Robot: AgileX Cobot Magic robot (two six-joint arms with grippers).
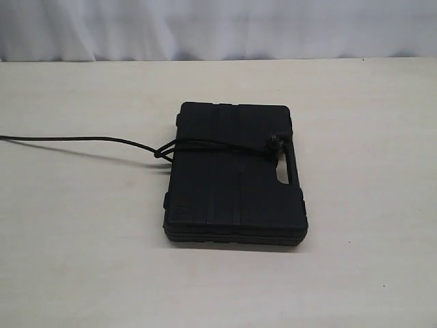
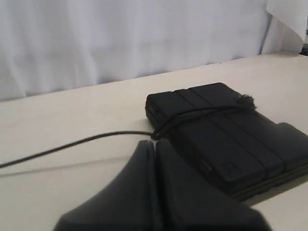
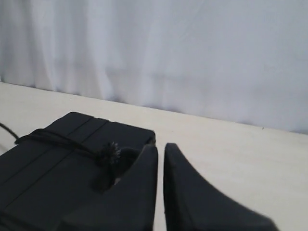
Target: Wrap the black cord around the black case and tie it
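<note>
The black case (image 1: 235,178) lies flat in the middle of the table, handle slot to the right. The black cord (image 1: 205,142) crosses its far part, is knotted at the case's left edge, ends in a frayed tip near the handle, and trails off to the left. Neither gripper shows in the exterior view. In the left wrist view my left gripper (image 2: 154,144) is shut and empty, off the case (image 2: 231,130), its tips just short of the cord (image 2: 86,140). My right gripper (image 3: 160,150) stands beside the case (image 3: 53,163), its fingers a narrow slit apart, holding nothing; the cord (image 3: 62,139) lies apart from it.
The pale table (image 1: 82,239) spreads wide on every side of the case. A white curtain (image 1: 218,27) closes off the far edge.
</note>
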